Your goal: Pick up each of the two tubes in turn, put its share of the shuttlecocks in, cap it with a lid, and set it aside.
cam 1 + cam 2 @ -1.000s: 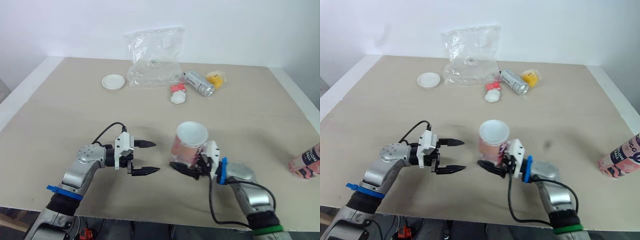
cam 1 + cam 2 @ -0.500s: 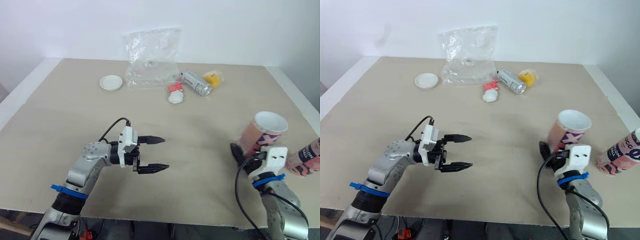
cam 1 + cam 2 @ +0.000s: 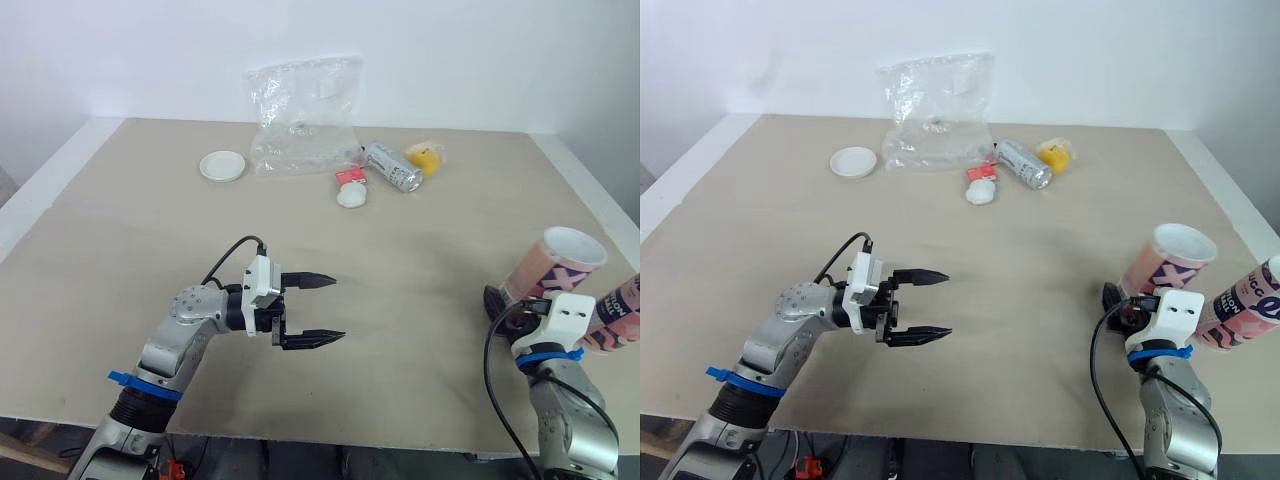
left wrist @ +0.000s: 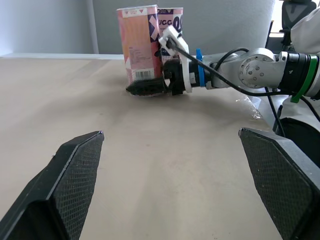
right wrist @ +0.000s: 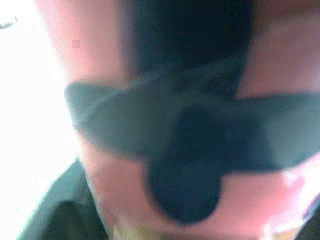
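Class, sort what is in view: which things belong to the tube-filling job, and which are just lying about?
Job: tube in the right tool; second tube beside it; white lid.
Lying about: plastic bag; silver can; yellow item; red-and-white item (both too small to identify).

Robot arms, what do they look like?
The left arm and right arm are silver-grey, each with a blue band, a white wrist block, a looping black cable and two pointed black fingers. The right arm also wears a green band.
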